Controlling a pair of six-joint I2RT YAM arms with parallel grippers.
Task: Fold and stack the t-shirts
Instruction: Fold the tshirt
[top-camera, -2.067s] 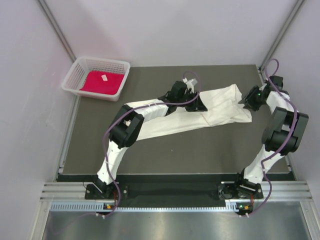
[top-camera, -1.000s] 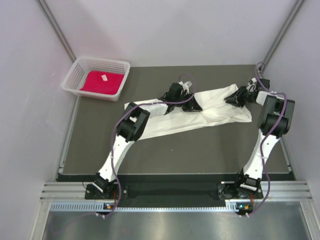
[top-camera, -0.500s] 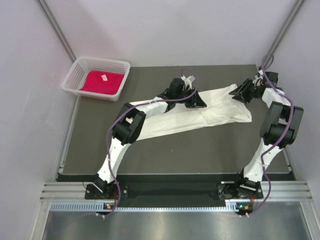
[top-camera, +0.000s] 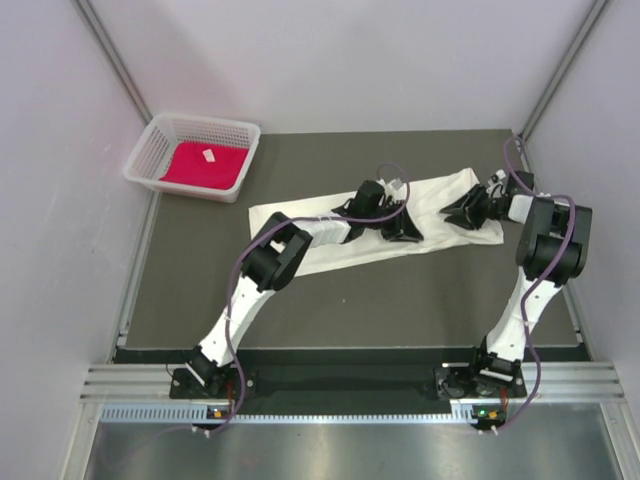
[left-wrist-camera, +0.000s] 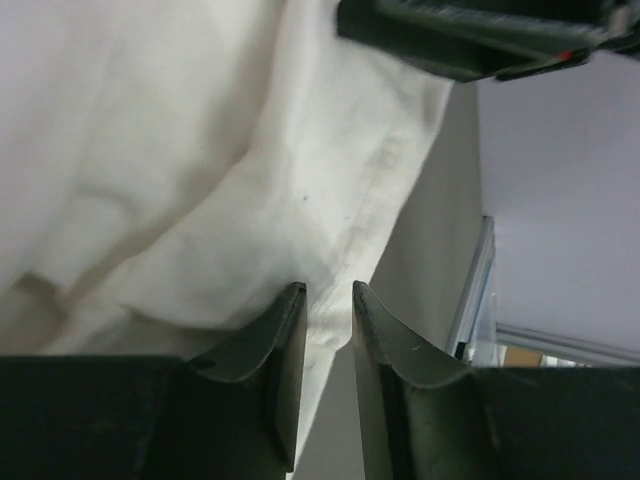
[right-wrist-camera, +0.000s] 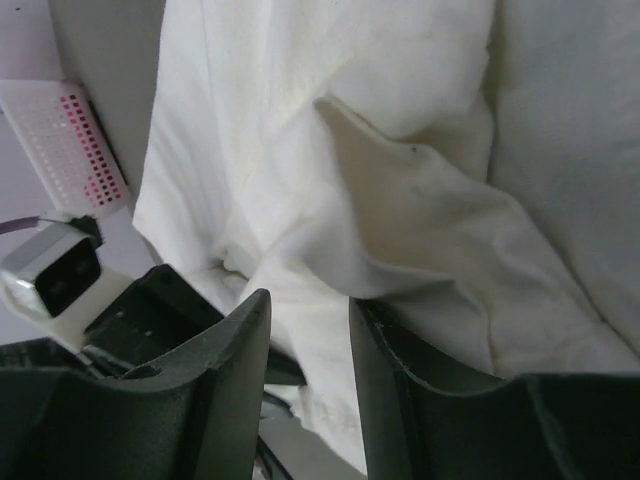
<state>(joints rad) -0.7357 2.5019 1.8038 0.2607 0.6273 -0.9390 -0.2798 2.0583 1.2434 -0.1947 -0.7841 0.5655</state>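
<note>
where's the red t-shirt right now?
Top view: the red t-shirt lies inside the white mesh basket at the table's far-left corner, well left of the cream t-shirt spread across the table.

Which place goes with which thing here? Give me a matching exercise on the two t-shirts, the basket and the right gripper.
1. cream-white t-shirt
2. red t-shirt
3. basket
4. right gripper

A. inside the basket
B. at the far-left corner of the table
C. stretched out across the table's far half
D. at the cream-white t-shirt's right end

Pairs: 1-C, 2-A, 3-B, 4-D
</note>
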